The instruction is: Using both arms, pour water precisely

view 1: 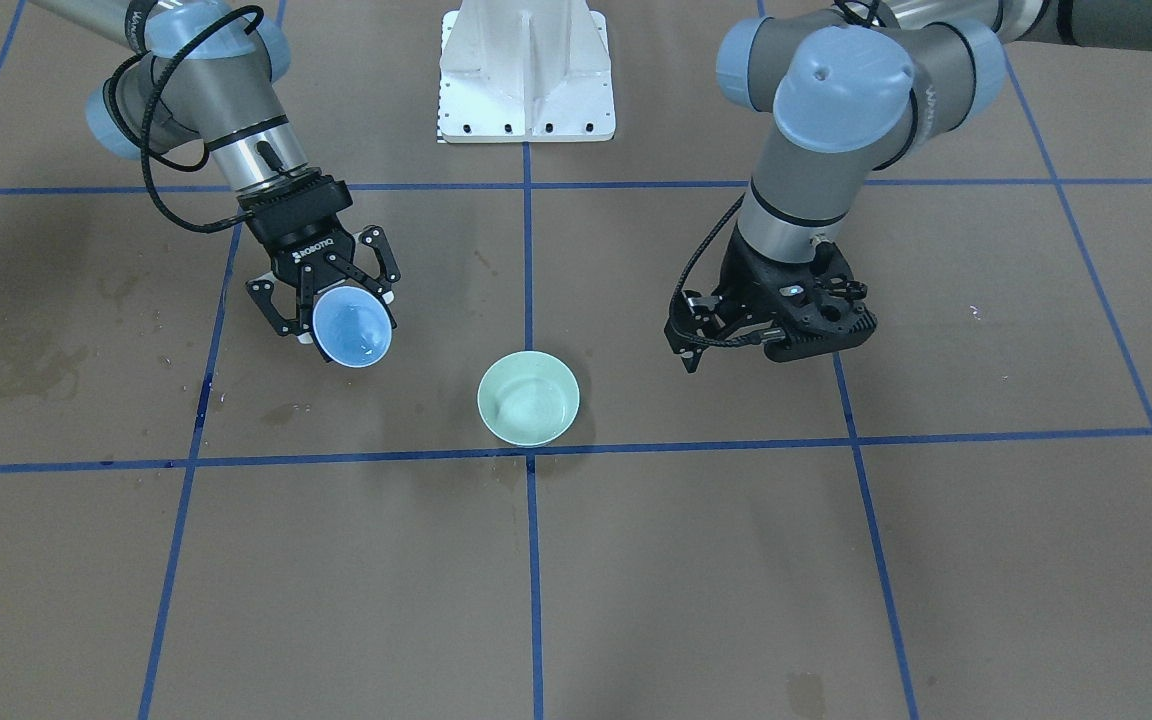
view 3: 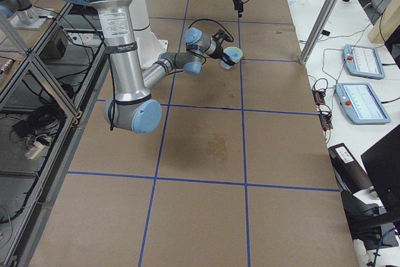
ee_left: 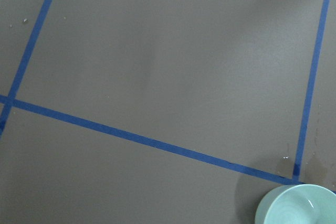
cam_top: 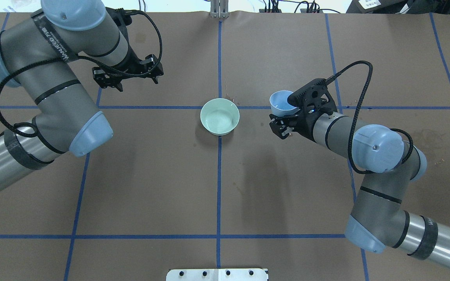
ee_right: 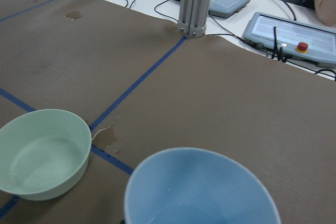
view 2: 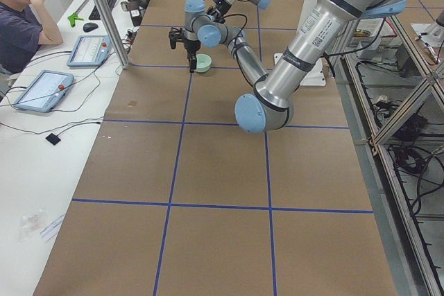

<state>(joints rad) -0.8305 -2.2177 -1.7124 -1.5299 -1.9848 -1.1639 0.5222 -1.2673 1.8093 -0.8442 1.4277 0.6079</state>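
Note:
A pale green bowl (view 1: pixel 528 397) stands at the table's centre and holds a shallow, rippled pool of water (ee_right: pixel 39 169). My right gripper (view 1: pixel 341 318) is shut on a light blue bowl (view 1: pixel 352 328) and holds it off the table, apart from the green bowl and to its side. The blue bowl (ee_right: pixel 199 190) fills the bottom of the right wrist view; I cannot tell how much water it holds. My left gripper (cam_top: pixel 127 74) hangs over bare table on the green bowl's other side, its fingers open. The green bowl (ee_left: pixel 299 205) shows in the corner of the left wrist view.
Small wet spots (ee_right: pixel 107 137) lie on the brown paper by the green bowl. The white pedestal (view 1: pixel 526 70) stands at the robot's edge. An aluminium post (ee_right: pixel 194 3), tablets (ee_right: pixel 294 30) and a seated operator (view 2: pixel 17 25) are beyond the far edge.

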